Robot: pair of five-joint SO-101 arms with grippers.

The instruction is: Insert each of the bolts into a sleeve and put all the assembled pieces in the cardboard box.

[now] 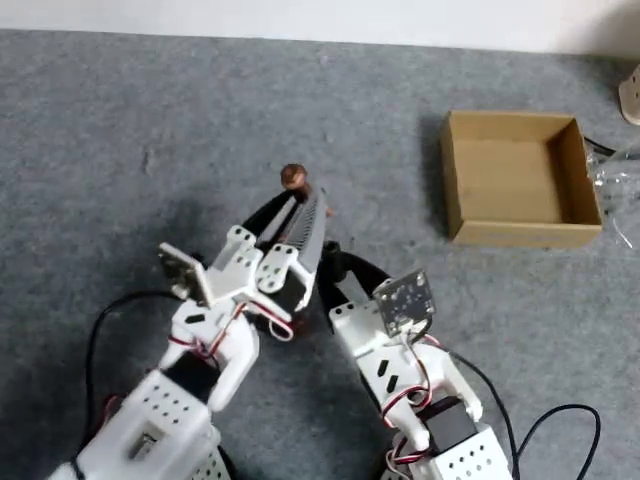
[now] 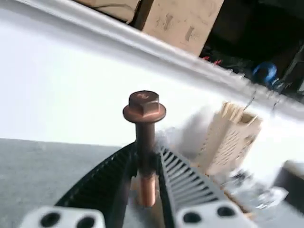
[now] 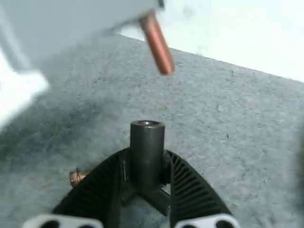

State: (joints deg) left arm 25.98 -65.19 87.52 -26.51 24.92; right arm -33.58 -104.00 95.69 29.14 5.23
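Note:
My left gripper [image 1: 305,207] is shut on a copper bolt [image 1: 293,177], held above the grey carpet. In the left wrist view the bolt [image 2: 144,109] stands head up between the black ribbed fingers [image 2: 178,173], its shaft end poking out below them. My right gripper [image 3: 147,164] is shut on a dark tubular sleeve [image 3: 147,142], open end up. The bolt's shaft tip [image 3: 157,45] hangs just above and apart from that opening. In the high view the right gripper [image 1: 335,265] sits right beside the left one. Another small copper bolt [image 3: 75,176] lies on the carpet. The cardboard box [image 1: 520,235] stands open at the right.
Clear plastic items [image 1: 612,178] lie just beyond the box at the right edge. Black cables [image 1: 560,420] trail from both arm bases near the front. A white wall [image 1: 300,15] borders the carpet at the back.

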